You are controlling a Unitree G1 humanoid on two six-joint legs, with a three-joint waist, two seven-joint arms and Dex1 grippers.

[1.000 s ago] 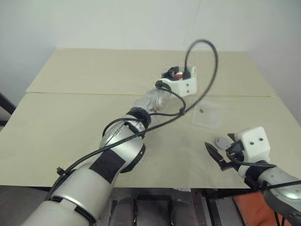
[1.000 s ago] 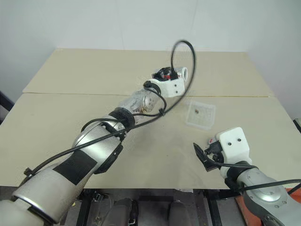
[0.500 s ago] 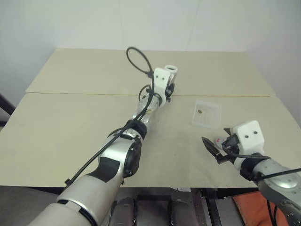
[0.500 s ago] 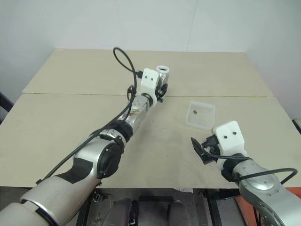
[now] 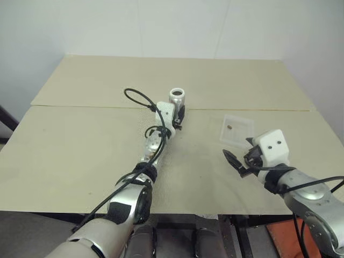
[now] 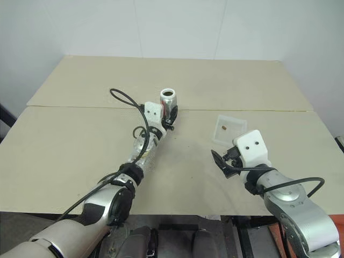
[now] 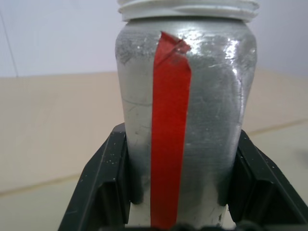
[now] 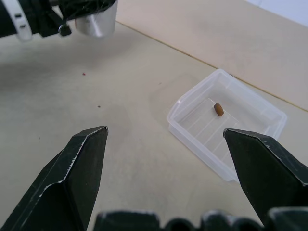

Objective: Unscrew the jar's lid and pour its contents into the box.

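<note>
Jar upright and open in the left grip, 1 brown bit already in the box

The left gripper (image 7: 180, 192) has its 2 black fingers (image 7: 103, 185) clamped on the lower sides of the jar (image 5: 177, 98), which stands upright with its mouth bare, near the middle of the desk (image 5: 80, 145) toward the far edge. The right gripper (image 8: 166, 163) hangs with jaws spread wide and nothing between them, near the desk's right front, aimed toward the box (image 8: 226, 120). The box sits right of the middle, well apart from the jar, and holds 1 small brown piece (image 8: 218, 109). The lid cannot be made out. Likely risks: with the hold low on the jar, the can could slip or swing when moved; the idle right gripper, near the light box, could nudge it.
</note>
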